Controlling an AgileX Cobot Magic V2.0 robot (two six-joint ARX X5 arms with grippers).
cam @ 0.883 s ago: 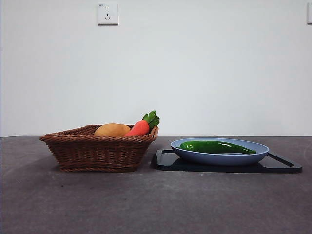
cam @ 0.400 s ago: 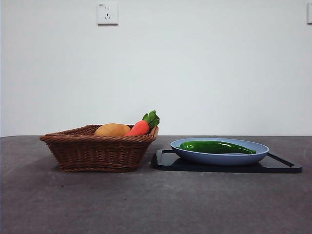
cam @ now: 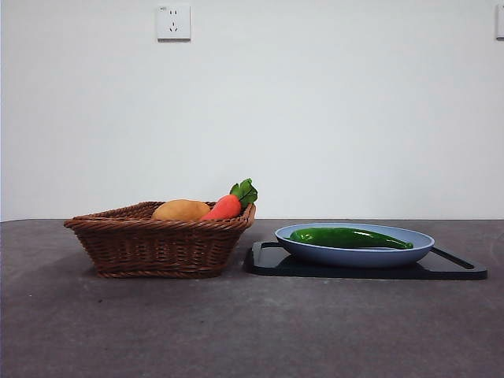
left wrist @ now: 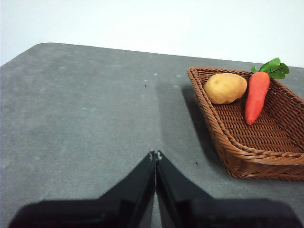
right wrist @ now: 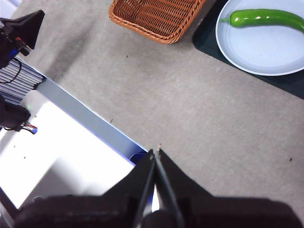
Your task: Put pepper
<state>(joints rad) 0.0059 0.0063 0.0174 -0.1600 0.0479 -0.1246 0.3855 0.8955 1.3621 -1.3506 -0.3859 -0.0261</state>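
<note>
The glossy dark green pepper [cam: 350,237] lies on the blue plate [cam: 354,253] at the right of the front view. It also shows in the right wrist view [right wrist: 261,17], on the plate [right wrist: 266,50]. My left gripper [left wrist: 155,155] is shut and empty, above the bare table beside the wicker basket [left wrist: 256,142]. My right gripper [right wrist: 156,153] is shut and empty, high above the table's front edge, well away from the plate. Neither arm shows in the front view.
The wicker basket [cam: 161,240] at the left holds a tan potato [cam: 181,210] and an orange carrot [cam: 228,205]. The plate rests on a black tray [cam: 453,268]. A white and blue surface [right wrist: 71,152] lies past the table's edge.
</note>
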